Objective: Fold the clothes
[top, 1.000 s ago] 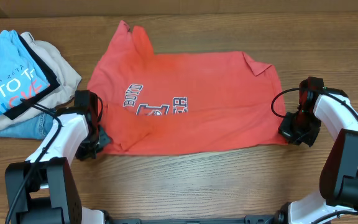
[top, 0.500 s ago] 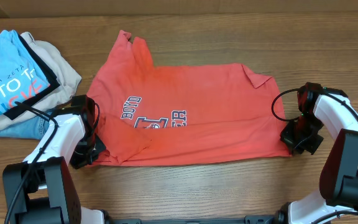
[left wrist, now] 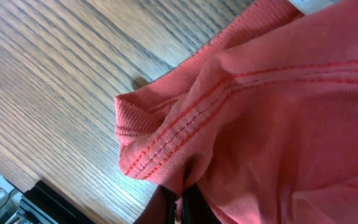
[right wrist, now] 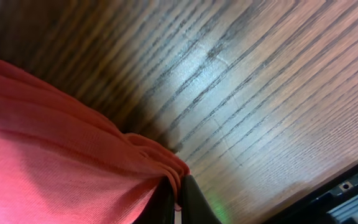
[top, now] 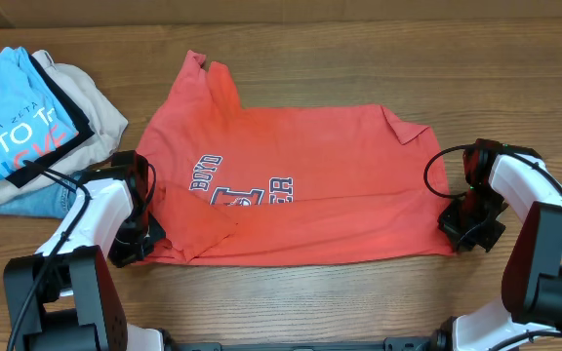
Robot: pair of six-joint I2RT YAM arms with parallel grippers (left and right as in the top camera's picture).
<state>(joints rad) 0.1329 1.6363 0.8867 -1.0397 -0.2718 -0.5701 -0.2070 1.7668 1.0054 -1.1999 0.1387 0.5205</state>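
The coral-red T-shirt [top: 301, 185] lies spread across the middle of the wooden table, navy-and-white lettering facing up. My left gripper [top: 137, 246] is shut on the shirt's near-left corner; the left wrist view shows its fingers [left wrist: 180, 202] pinching the stitched hem [left wrist: 185, 130]. My right gripper [top: 464, 230] is shut on the near-right corner; the right wrist view shows its fingers [right wrist: 178, 198] clamping gathered red cloth [right wrist: 55, 168] just above the table. The small white tag is hidden.
A light-blue T-shirt [top: 13, 122] with white and red print lies on a beige garment [top: 91, 107] at the table's left edge, close behind my left arm. Bare wood table [top: 515, 78] shows behind and to the right of the red shirt.
Both grippers have pulled the shirt's near edge a little toward the front of the table. The left gripper moved toward the front; the near-left corner now lies flatter.
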